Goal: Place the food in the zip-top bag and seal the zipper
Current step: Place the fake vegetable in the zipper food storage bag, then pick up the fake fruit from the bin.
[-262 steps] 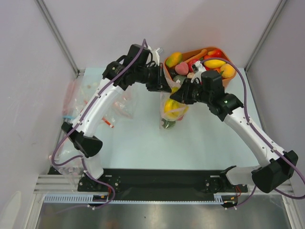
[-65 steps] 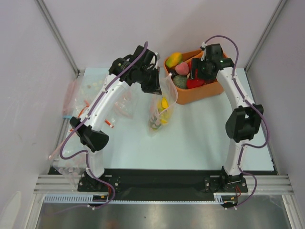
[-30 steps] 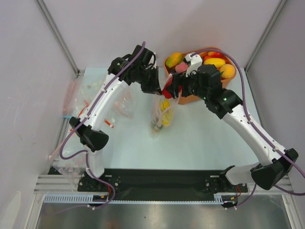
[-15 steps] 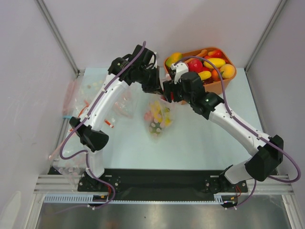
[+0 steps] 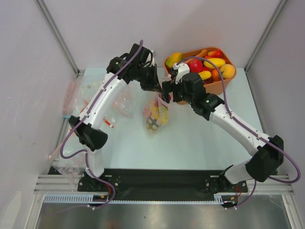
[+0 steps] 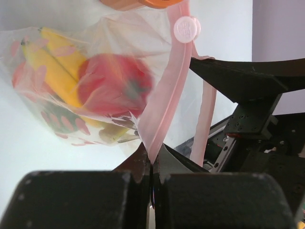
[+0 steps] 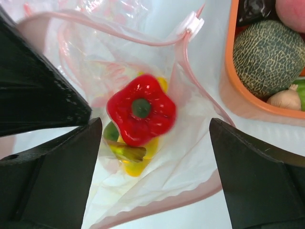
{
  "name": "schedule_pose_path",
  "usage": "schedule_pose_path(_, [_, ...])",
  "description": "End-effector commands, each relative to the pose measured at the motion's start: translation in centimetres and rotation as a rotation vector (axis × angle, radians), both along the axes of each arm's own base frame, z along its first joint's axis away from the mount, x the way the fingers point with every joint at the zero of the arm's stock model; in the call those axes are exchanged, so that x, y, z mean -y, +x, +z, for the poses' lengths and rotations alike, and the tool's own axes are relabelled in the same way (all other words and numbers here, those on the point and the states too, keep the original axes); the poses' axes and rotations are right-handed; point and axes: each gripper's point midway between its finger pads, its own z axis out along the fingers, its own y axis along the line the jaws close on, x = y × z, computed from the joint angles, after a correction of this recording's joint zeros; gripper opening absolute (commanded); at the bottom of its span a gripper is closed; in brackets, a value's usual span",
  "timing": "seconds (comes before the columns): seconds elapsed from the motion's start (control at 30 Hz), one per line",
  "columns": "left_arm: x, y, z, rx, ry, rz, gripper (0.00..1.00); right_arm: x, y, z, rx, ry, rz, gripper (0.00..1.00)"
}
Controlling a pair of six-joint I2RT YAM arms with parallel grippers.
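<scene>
The zip-top bag (image 7: pixel 190 157) is thin, clear, crinkled plastic film. The red pepper (image 7: pixel 141 115) looks glossy and smooth, the melon (image 7: pixel 267 57) rough and netted, the orange tub (image 7: pixel 230 47) smooth plastic.

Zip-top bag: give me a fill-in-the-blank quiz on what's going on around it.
The left gripper pinches the zip-top bag by its ___ zipper strip.
The right gripper hangs ___ above the bag's mouth.
The red pepper is ___ the bag.
The melon sits in the ___ tub.
Answers: pink, open, inside, orange.
</scene>
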Motion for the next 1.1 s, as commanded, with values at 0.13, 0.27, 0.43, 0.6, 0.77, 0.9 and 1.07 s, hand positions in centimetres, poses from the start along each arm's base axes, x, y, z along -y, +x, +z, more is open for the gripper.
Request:
schedule_pose_path(0.13, [-0.2,1.1,3.9,0.090,-0.116,0.014,0.00,1.5,-1.0,7.7,0.040,0.133,-0.003,1.00])
schedule_pose_path(0.27, [-0.7,1.5,4.0,0.105,-0.113,0.014,0.00,3.4,-1.0,7.7,-0.019,0.096,-0.074,0.93])
schedule_pose_path(0.43, [-0.5,1.7,4.6,0.136,-0.128,-0.007,0.00,6.1,0.2,8.2,-0.034,0.112,-0.178,0.92])
schedule_pose_path(0.6, [-1.3,2.0,4.5,0.152,-0.105,-0.011,0.00,9.4,4.0,8.9,-0.067,0.187,-0.275,0.86])
schedule_pose_path(0.77, [-3.4,2.9,5.1,0.221,-0.013,0.027,0.00,12.0,8.6,6.1,-0.135,0.165,-0.383,0.87])
schedule_pose_path(0.9, [-5.8,3.2,5.3,0.243,0.052,0.071,0.00,14.2,12.3,4.2,-0.158,0.192,-0.474,0.91])
schedule_pose_path(1.07, [-6.4,3.1,4.5,0.229,0.073,0.086,0.00,15.0,16.6,2.7,-0.163,0.245,-0.511,0.97])
